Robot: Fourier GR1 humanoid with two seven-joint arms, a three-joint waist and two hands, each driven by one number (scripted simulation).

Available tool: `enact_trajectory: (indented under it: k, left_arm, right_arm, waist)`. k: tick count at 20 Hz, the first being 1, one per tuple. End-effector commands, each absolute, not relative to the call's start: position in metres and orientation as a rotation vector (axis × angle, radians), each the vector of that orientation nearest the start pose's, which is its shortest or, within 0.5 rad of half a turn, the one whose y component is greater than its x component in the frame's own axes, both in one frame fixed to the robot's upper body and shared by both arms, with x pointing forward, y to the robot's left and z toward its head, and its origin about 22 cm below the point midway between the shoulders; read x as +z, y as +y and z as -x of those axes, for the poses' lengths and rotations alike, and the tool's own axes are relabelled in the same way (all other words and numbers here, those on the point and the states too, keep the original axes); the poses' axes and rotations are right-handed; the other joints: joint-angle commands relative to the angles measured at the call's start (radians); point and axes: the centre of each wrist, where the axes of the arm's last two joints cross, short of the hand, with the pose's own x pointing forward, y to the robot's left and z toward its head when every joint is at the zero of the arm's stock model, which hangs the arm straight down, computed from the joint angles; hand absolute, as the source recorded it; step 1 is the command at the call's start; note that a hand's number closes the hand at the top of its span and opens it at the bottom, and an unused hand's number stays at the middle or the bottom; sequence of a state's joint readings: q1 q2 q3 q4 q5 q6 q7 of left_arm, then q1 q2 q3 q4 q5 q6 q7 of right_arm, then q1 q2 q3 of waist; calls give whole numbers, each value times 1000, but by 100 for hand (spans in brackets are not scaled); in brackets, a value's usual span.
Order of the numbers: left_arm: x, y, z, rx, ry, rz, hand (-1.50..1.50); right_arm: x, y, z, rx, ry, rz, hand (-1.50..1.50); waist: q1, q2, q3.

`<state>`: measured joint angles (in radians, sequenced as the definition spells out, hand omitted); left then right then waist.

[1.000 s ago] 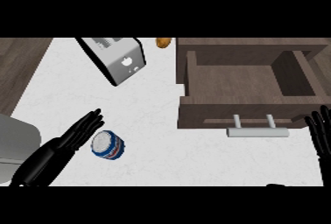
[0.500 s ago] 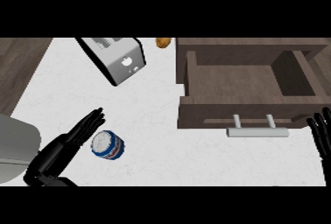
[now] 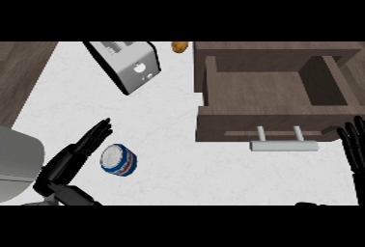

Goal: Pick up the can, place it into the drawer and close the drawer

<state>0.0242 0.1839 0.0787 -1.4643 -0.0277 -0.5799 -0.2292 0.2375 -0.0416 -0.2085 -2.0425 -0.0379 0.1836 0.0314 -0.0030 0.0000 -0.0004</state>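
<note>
Left hand [image 3: 65, 165] is open, fingers straight and pointing up-right, holding nothing. The can [image 3: 119, 160] sits on the counter [image 3: 185, 164] just to the right of those fingers, palm side. I can't tell if they touch.

I see the can's pale end face plus a strip of blue-red wall at lower right. It reads as upright with its long axis toward the camera, though I'm not certain.

Right hand [image 3: 352, 144] is resting open at the right edge, fingers up, beside the drawer handle [image 3: 283, 144] and well apart from the can. So the left hand takes the pick.

My call: slide right a touch and curl round the can's wall.

The drawer [image 3: 257, 91] is open, up-right of the can. The carry goes that way, past the toaster [image 3: 128, 65] side.
</note>
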Motion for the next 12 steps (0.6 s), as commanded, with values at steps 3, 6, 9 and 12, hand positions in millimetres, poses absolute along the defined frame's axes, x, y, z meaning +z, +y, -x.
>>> enact_trajectory:
  k: [3,6,9,12]
  left_arm:
    - [-24,326,-244,-488,-1571,299,-150]
    - [-41,329,-242,-488,-1549,293,-150]
    - [-61,315,-248,-477,-1543,298,-150]
    - [-56,314,-231,-491,-1550,316,-150]
  right_arm:
    - [71,-302,-168,15,-1796,188,-150]
    - [77,-315,-175,15,-1794,163,-150]
    - [64,-289,-155,9,-1794,182,-150]
    - [82,-296,-183,9,-1792,198,-150]
  waist:
    - [0,0,0]
    - [0,0,0]
    - [-3,0,0]
    - [4,-1,0]
